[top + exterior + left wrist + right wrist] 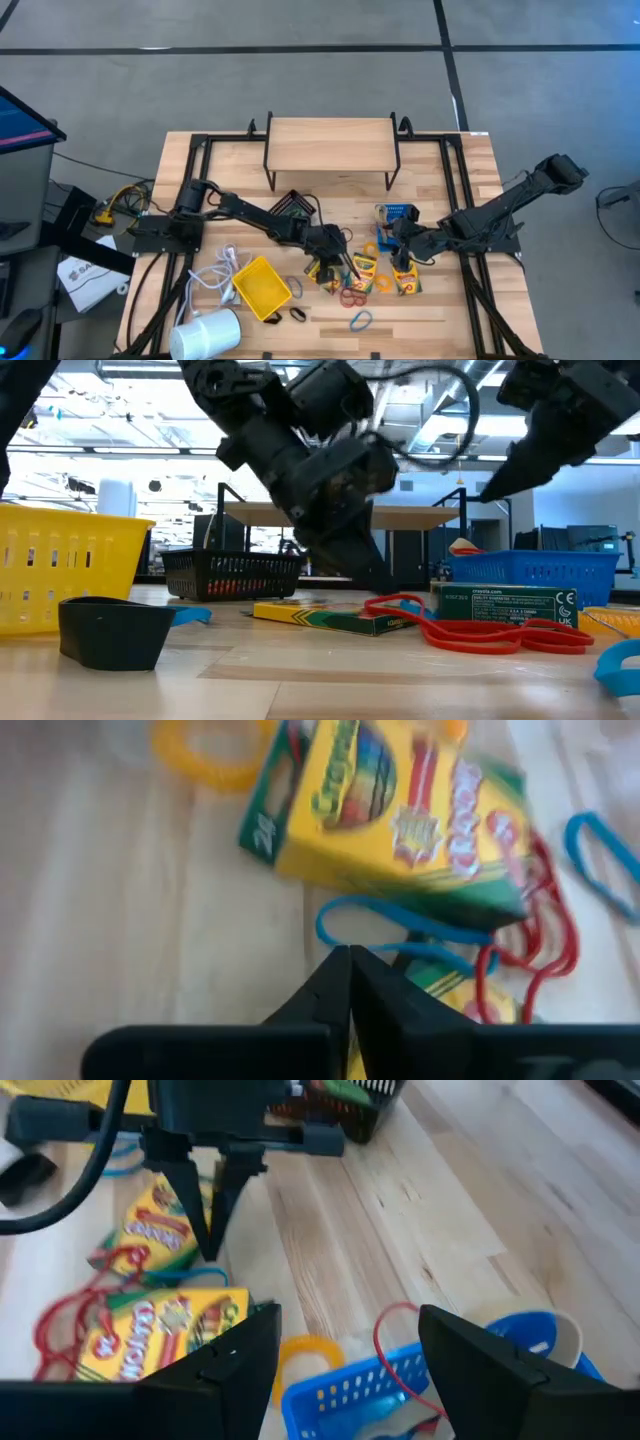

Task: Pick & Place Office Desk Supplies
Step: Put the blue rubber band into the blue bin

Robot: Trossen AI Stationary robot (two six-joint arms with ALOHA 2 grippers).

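Observation:
Two yellow-and-green crayon boxes (362,268) (405,281) lie flat mid-table among red rubber bands (352,297) and a blue rubber band (400,925). My left gripper (338,268) (348,955) is shut, slanting down, with its tips at that blue band beside a crayon box (390,810). My right gripper (350,1370) (398,248) hangs open above the blue bin (400,1380) and a yellow ring (310,1350), touching nothing. The yellow bin (262,288) stands near left and the black bin (293,205) farther back. My left gripper sets its shut fingertips (340,970) on the near edge of the blue band's loop (325,925), coming slanting from above. The tips cover the strand there, so I cannot tell whether it is pinched between them. The band lies between the two crayon boxes, partly over the edge of one.
A wooden shelf on black legs (330,145) stands at the far middle. A white cylinder (208,335) and a white coiled cable (215,275) lie near left. Dark clips (297,315) and another blue band (360,320) lie toward the near edge.

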